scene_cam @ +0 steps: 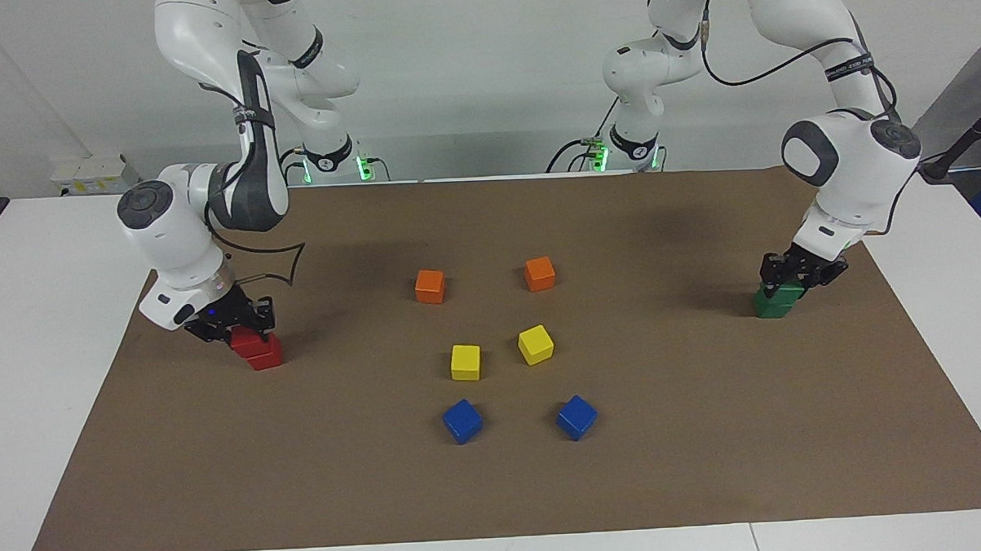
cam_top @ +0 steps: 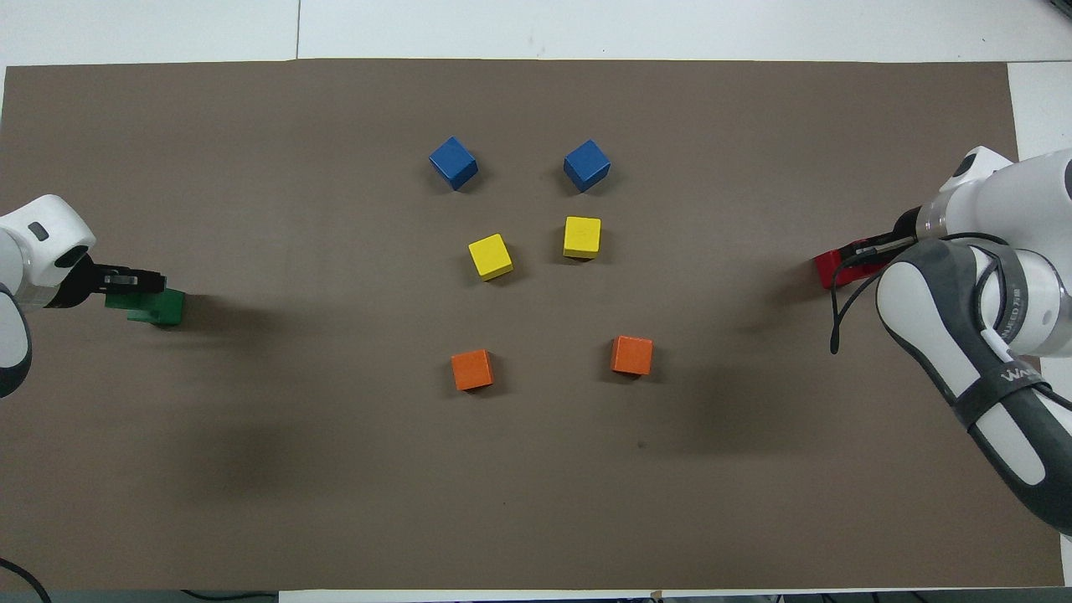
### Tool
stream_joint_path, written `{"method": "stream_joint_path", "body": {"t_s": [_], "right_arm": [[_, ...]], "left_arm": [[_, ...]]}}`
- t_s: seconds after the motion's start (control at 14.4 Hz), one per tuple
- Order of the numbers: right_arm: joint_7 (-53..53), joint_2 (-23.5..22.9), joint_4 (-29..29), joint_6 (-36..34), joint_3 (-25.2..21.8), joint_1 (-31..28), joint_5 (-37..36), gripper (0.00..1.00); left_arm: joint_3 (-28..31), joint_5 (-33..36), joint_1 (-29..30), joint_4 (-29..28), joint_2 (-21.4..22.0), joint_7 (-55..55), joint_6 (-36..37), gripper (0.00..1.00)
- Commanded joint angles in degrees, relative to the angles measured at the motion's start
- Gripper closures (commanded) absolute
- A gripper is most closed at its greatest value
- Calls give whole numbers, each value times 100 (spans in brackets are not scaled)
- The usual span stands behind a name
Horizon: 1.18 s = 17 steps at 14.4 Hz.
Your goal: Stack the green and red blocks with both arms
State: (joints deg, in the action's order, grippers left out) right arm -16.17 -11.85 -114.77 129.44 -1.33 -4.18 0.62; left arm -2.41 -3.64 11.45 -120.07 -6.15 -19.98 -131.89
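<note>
Nearest the facing cam, lower centre of frame: two blue cubes [scene_cam: 462,421], then two yellow cubes [scene_cam: 465,363]. Not task items, leave alone.

Next row back, at both sides of frame, are the task blocks on the brown mat [scene_cam: 498,487] over the bench [scene_cam: 35,324].
- Mid-left of facing view, right arm's end: lower red block [scene_cam: 268,359] on the mat, upper red block [scene_cam: 246,341] on it, offset toward the arm, not square. The right gripper [scene_cam: 233,324] is pinching the upper red block.
- Mid-right of frame, left arm's end: lower green block [scene_cam: 771,306] on the mat, upper green block [scene_cam: 789,290] over it, mostly hidden. The left gripper [scene_cam: 802,271] is clamped on the upper green block. Can't tell if it is fully seated.

Look: small equal cubes, matte, crisp edges; reds bright, greens dark.

Handling, my guess: light, rigid, prob. wood or plastic, not fragile. Matte faces should give ok friction. Grab on two opposite side faces, mid-height, fingers parallel to the faces; a corner grip would twist it. Flat tops stack fine, but a light cube shifts if nudged on release, so open straight and lift vertically.

Farther back, upper centre: two orange cubes [scene_cam: 430,286], untouched.
</note>
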Motion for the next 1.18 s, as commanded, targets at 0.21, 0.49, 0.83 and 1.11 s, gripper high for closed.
{"method": "stream_joint_path", "body": {"t_s": [0.21, 0.49, 0.83, 1.11], "right_arm": [[-123, 174, -248, 212, 80, -83, 0, 100], [-140, 174, -292, 248, 89, -66, 0, 100], [-140, 174, -301, 248, 89, -39, 0, 100], [-140, 174, -301, 257, 89, -22, 0, 66]], "left_arm": [[56, 73, 68, -166, 17, -323, -83, 100], [56, 74, 77, -183, 17, -323, -109, 100], [65, 214, 95, -192, 17, -314, -144, 100], [65, 214, 130, -236, 17, -314, -179, 100]]}}
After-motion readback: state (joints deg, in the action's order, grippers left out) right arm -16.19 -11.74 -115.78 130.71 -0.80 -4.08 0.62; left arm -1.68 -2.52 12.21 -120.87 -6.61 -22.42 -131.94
